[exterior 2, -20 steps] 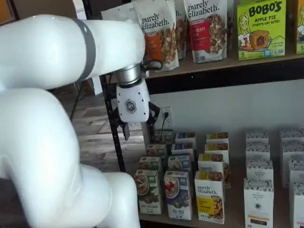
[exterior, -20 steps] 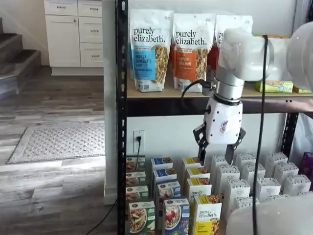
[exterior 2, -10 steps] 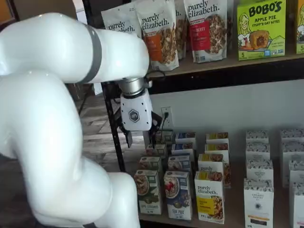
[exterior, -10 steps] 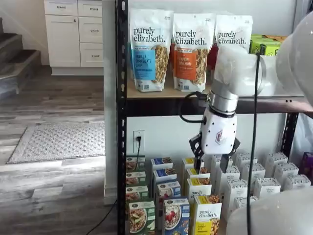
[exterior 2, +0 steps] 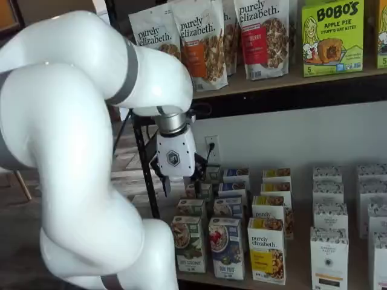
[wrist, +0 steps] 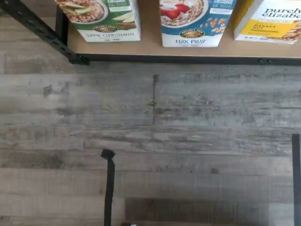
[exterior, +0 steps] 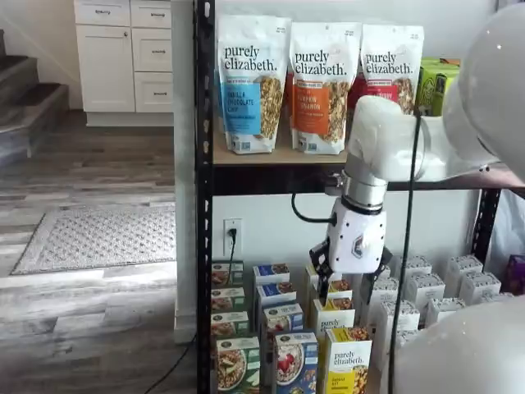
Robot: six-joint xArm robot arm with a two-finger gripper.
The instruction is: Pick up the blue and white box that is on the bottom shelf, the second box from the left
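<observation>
- The blue and white box [exterior 2: 227,248] is standing upright at the front edge of the bottom shelf [exterior 2: 302,279], between a green-fronted box [exterior 2: 188,243] and a yellow box [exterior 2: 266,251]; it is showing in both shelf views and in the wrist view [wrist: 195,21].
- Nothing is touching the box; it is sitting square in its row, so the pick is not yet done.
- The tool [exterior 2: 180,182] is hanging in the air above the floor in front of the rack, well apart from the front box, with its white body pointing down.
- In a shelf view the tool [exterior: 344,283] is hovering in front of the yellow column, not in front of the blue one.
- The two black fingers are standing apart and are holding nothing; the tool is open and empty.
- The wrist camera is looking mostly at the wood floor [wrist: 150,141] in front of the rack, with only the bases of the three front boxes showing.
- Judgement: the approach is under way; lining up over the box, lowering, closing on it and lifting out are all remaining.
</observation>
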